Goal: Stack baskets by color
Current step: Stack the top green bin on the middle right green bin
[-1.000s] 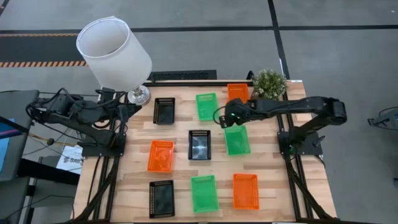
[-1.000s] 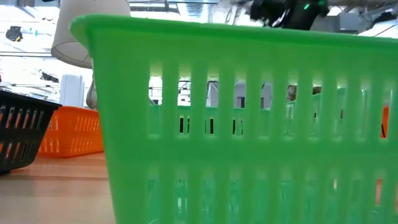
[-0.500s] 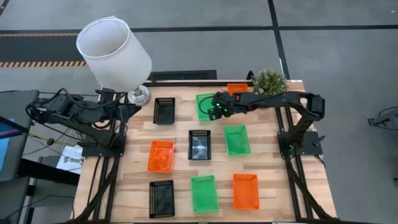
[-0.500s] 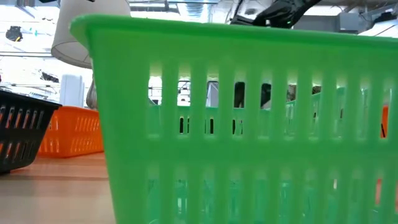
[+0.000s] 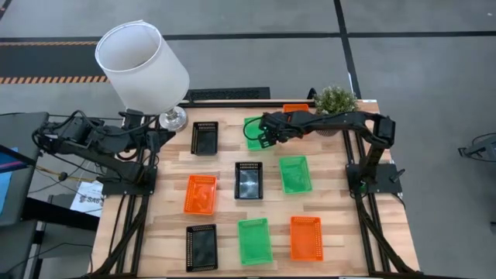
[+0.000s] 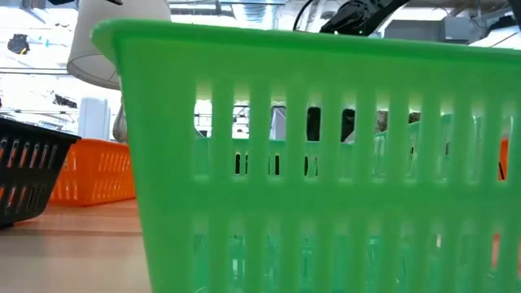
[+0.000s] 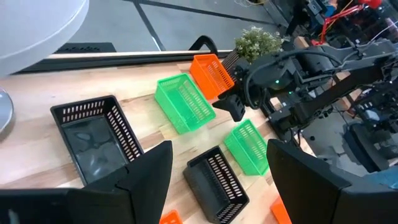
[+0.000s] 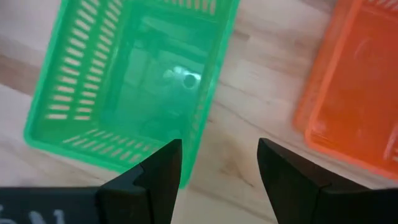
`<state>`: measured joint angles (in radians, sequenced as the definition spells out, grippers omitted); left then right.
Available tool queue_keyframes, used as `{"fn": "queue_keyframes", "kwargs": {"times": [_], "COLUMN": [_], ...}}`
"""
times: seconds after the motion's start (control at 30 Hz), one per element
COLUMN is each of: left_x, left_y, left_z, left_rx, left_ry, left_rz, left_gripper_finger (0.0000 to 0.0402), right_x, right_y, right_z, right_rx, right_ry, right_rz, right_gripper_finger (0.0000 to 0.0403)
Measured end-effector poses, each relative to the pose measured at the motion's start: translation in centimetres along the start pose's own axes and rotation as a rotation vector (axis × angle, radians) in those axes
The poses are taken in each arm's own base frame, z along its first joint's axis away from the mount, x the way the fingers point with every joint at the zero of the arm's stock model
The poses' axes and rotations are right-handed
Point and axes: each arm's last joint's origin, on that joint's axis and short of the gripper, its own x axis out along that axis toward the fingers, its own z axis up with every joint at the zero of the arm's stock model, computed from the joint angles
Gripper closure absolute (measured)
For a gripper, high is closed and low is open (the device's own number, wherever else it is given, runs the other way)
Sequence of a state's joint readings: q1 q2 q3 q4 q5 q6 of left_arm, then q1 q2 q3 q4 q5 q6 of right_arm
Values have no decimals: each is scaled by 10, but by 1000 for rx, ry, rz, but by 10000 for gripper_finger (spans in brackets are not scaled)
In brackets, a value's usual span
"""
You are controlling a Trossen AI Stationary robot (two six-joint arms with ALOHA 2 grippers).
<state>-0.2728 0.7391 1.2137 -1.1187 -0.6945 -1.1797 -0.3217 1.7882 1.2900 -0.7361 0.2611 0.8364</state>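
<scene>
Two fingers (image 8: 161, 186) of the right gripper (image 5: 264, 136) stand open and empty above the far green basket (image 5: 255, 122) at the counter's (image 5: 225, 194) back row. Straddle its near long wall, descend squarely, then close. Left gripper (image 7: 217, 180) waits open beside the lamp (image 5: 142, 66).

A wooden table (image 5: 225, 159) is seen from above, with a lamp under a large white shade (image 5: 142, 66) set at its far left corner. A small potted plant (image 5: 335, 100) is placed at the table's far right corner, well apart from the lamp.
</scene>
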Motion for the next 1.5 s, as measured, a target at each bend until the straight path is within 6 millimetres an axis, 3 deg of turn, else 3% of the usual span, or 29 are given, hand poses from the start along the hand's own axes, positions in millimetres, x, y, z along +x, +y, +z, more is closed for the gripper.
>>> {"fn": "queue_keyframes", "kwargs": {"times": [0.73, 1.0, 1.5], "left_x": [1, 6, 9], "left_y": [2, 4, 2], "left_z": [2, -3, -5], "left_rx": [4, 10, -3], "left_ry": [-19, -9, -4], "left_rz": [24, 47, 57], "left_gripper_finger": [150, 150, 150], "right_x": [1, -1, 21], "right_y": [3, 9, 5], "right_z": [8, -1, -18], "right_rx": [-19, -35, -18], "right_ry": [-74, -90, -90], "right_rz": [36, 32, 75], "right_gripper_finger": [173, 173, 174]}}
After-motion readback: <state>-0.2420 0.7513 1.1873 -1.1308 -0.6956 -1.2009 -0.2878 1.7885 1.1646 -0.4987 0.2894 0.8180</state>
